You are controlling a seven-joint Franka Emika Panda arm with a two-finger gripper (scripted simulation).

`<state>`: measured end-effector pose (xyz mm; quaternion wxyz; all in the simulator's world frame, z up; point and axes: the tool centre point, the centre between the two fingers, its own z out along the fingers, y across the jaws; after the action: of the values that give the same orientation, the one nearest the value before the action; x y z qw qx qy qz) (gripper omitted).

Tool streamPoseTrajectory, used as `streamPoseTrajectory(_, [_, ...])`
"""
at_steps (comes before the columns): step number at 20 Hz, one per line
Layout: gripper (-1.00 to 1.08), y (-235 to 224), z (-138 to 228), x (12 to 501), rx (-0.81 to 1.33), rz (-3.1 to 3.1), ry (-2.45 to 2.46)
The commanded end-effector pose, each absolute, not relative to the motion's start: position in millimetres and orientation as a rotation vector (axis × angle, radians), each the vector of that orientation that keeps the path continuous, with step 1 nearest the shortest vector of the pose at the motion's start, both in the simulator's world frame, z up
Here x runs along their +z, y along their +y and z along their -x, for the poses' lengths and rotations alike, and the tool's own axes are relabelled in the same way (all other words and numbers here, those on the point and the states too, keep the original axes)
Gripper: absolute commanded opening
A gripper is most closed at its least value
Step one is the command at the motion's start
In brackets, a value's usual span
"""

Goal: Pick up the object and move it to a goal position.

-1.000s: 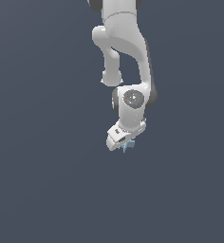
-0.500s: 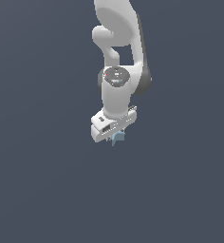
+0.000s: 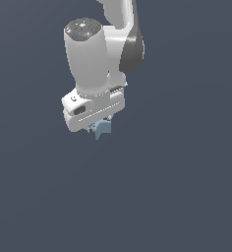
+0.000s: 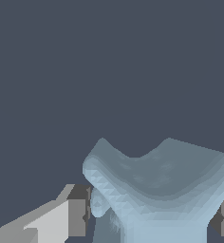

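The pale-blue star-shaped object [image 3: 102, 128] pokes out below my white gripper [image 3: 99, 126], which is shut on it and holds it up in the air in the exterior view. The gripper body hides most of the object there. In the wrist view the object [image 4: 161, 190] fills the space between my two fingers [image 4: 77, 216], its pointed arms reaching outward past the fingertips. The arm's wrist and forearm rise above the gripper toward the top of the exterior view.
A plain dark grey-blue surface [image 3: 187, 197] fills the scene in both views. No other object, container or edge shows.
The arm has swung closer to the exterior camera and toward that view's left, so it looks larger. The object stays held in the shut gripper and has moved with it.
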<state>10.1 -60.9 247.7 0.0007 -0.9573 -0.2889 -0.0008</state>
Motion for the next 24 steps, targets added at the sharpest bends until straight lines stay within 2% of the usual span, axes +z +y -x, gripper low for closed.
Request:
streamPoseTrajectory(1, [-1.00, -79, -11, 274, -0.002, 3.005, -0.908])
streamPoseTrajectory(12, [-1.00, -149, -19, 372, -0.001, 3.006, -0.908])
streamPoseTrajectory(24, [-1.00, -179, -25, 414, 0.000, 3.007, -0.908])
